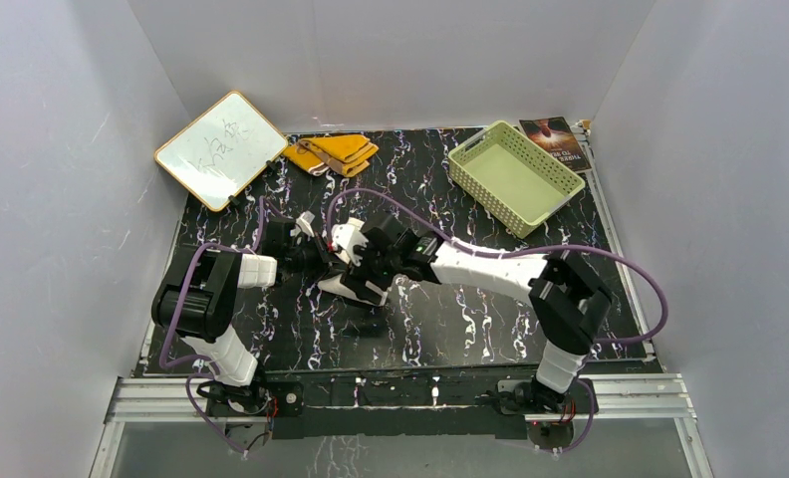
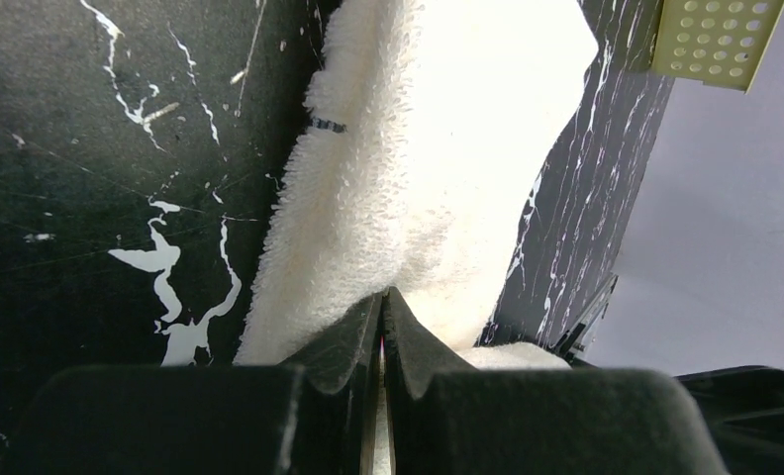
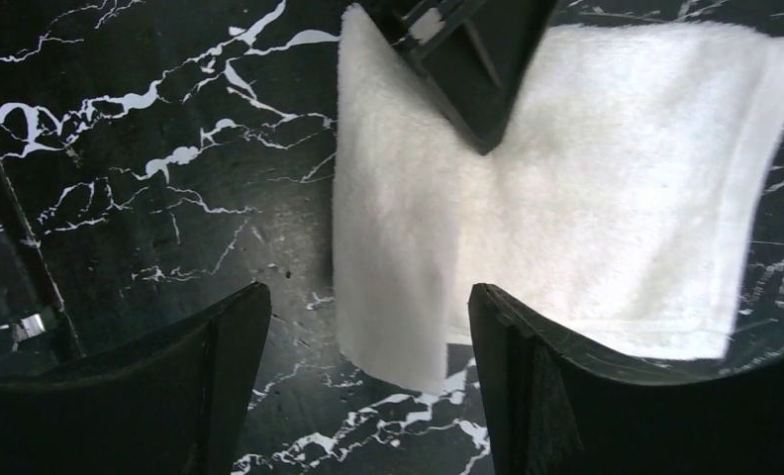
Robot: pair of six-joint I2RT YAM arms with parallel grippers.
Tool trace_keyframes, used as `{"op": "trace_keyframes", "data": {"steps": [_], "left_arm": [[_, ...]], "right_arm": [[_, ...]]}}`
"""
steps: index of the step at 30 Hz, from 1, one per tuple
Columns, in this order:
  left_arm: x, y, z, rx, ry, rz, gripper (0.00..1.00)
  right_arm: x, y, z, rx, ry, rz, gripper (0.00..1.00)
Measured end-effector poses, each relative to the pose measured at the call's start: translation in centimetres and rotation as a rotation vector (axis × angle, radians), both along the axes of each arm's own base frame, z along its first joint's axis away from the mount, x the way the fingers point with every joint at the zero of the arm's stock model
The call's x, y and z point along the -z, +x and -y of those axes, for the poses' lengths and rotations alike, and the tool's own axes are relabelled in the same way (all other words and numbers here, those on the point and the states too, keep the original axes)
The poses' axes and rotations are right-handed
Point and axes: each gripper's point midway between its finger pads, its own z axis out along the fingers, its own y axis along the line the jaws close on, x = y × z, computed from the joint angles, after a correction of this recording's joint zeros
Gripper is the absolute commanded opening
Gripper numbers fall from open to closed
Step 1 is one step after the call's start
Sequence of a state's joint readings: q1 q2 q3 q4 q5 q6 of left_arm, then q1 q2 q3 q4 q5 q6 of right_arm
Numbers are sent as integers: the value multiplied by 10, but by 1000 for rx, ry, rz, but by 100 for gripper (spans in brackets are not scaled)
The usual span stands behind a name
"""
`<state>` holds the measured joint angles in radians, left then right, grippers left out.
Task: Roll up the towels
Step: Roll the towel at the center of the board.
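The cream-white towel (image 1: 346, 289) lies on the black marbled table between the two arms. It covers the middle and right of the right wrist view (image 3: 616, 198), mostly flat, with its left strip folded over. It also shows in the left wrist view (image 2: 438, 148). My left gripper (image 2: 383, 294) is shut, pinching the towel at that fold; it also shows in the top view (image 1: 329, 261), and its fingers (image 3: 467, 69) show in the right wrist view. My right gripper (image 3: 368, 289) is open just above the towel's near edge, the folded strip between its fingers; it shows in the top view too (image 1: 364, 267). The mustard-yellow towel (image 1: 333, 151) lies folded at the back.
A white board with a wooden frame (image 1: 219, 149) leans at the back left. A pale green slotted basket (image 1: 515, 174) stands at the back right, its corner seen in the left wrist view (image 2: 720, 40). A dark book (image 1: 555, 139) lies behind the basket. Grey walls enclose the table.
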<state>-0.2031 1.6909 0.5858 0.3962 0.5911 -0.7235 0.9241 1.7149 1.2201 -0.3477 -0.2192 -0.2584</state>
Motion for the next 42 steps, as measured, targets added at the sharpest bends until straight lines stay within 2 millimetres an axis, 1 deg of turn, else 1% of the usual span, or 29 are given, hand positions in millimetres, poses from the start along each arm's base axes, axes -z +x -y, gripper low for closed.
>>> {"op": "trace_keyframes", "data": {"steps": [1,4,6,9,13,19,24,27,29,30,33,35,37,38,42], "left_arm": [[0,0,0,1,1,0,3],[0,0,0,6,4,1,3],[0,0,0,8,6,2,3],[0,0,0,12,9,1,3],[0,0,0,16,12,-3,3],[0,1,1,24,7,-7,3],[0,1,3,30,1,-11,3],[0,1,3,30,0,-11,3],[0,0,3,29,0,-13,3],[0,0,2,26,0,-15,3],[2,-3,1,11,3,-22,2],[2,-7,-2,-10,9,-23,3],[0,-11,-6,-42,21,-14,6],[-1,-15,-10,-62,35,-16,10],[-9,-22,-25,-113,116,-26,33]], "right_arm": [[5,-4,-3,-14,-9,-5,63],[21,-7,-8,-30,-36,-30,61],[33,-6,-7,-26,-60,-48,61],[44,-6,-5,-21,-81,-60,60],[46,-5,-4,-18,-86,-59,55],[49,-8,-4,-20,-88,-64,53],[60,-16,-4,-19,-97,-70,50],[66,-15,-6,-7,-99,-63,41],[67,-12,-6,8,-100,-55,33],[68,-10,-6,17,-101,-50,29],[70,-6,-6,39,-104,-42,11],[69,-5,-6,46,-98,-44,2],[69,-7,-8,38,-90,-51,0],[68,-8,-9,30,-77,-68,0],[66,-16,-11,-26,-2,-176,0]]}}
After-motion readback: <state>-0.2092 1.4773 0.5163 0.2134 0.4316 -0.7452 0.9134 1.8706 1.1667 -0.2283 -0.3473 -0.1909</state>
